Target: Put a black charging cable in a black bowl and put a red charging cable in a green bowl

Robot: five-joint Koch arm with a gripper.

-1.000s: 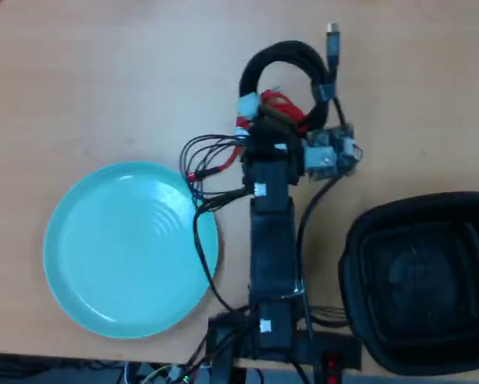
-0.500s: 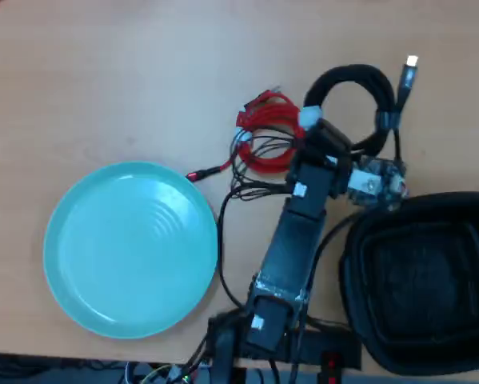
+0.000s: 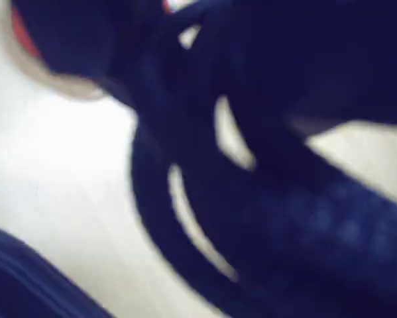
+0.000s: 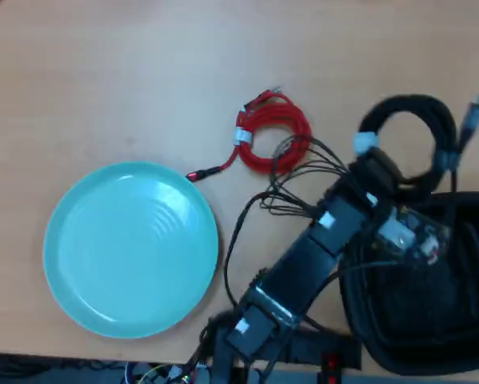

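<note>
In the overhead view the black charging cable point(image 4: 415, 120) hangs as a loop with white bands at my gripper point(image 4: 381, 178), just beyond the far rim of the black bowl point(image 4: 399, 354) at the lower right. The gripper looks shut on the cable. In the blurred wrist view the black cable's strands point(image 3: 155, 205) fill the frame over the pale table. The red charging cable point(image 4: 273, 132) lies coiled on the table left of the gripper, its plug end near the green bowl point(image 4: 131, 248), which stands empty at the left.
The arm's body and its loose thin wires point(image 4: 291, 180) run from the bottom centre up to the right, between the two bowls. The wooden table's front edge lies along the bottom of the overhead view.
</note>
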